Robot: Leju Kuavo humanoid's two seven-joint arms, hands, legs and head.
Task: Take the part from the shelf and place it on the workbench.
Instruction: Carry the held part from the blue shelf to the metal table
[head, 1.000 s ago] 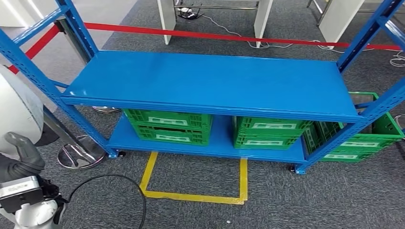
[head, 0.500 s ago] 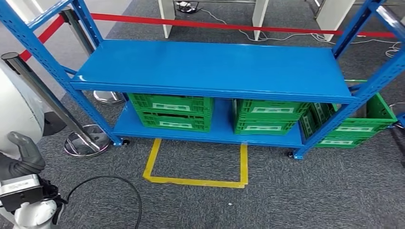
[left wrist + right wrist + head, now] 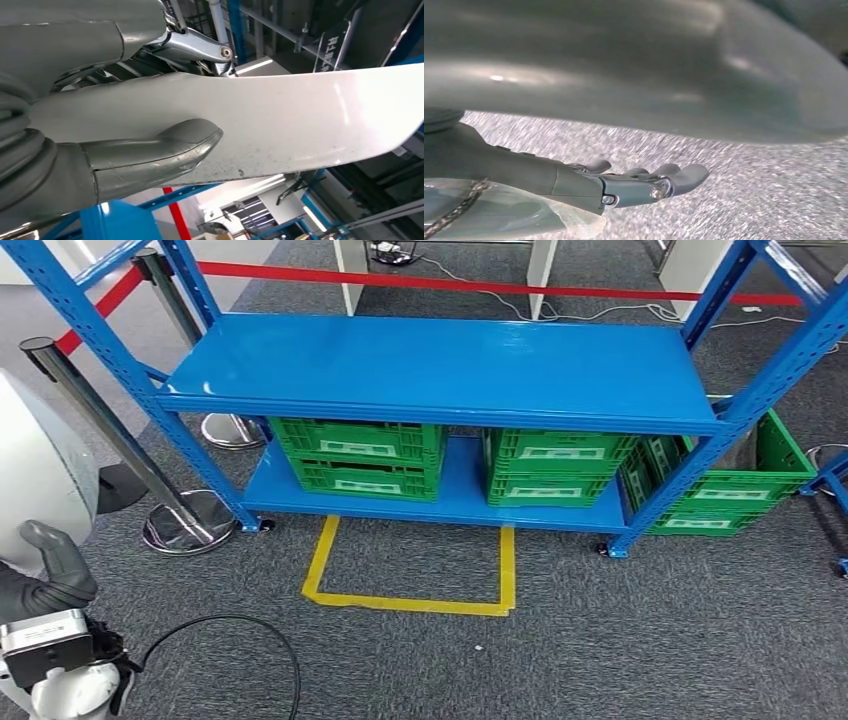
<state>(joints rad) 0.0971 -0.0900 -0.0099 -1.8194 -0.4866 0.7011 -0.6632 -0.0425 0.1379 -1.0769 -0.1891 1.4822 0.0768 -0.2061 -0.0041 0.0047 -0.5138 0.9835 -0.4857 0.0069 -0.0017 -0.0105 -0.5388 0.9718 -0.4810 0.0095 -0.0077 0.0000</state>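
The whole head view is shifting as the robot is backing away from the blue shelf (image 3: 440,365) at upper centre, no part discernible on it, the left hand (image 3: 45,580) gripping a large white part, the right hand (image 3: 644,182) hanging open, holding nothing

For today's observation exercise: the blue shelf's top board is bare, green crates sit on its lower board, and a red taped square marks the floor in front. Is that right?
One detail is wrong: the taped square on the floor is yellow, not red, as the head view shows. The blue shelf has a bare top board, and the green crates sit on its lower board.
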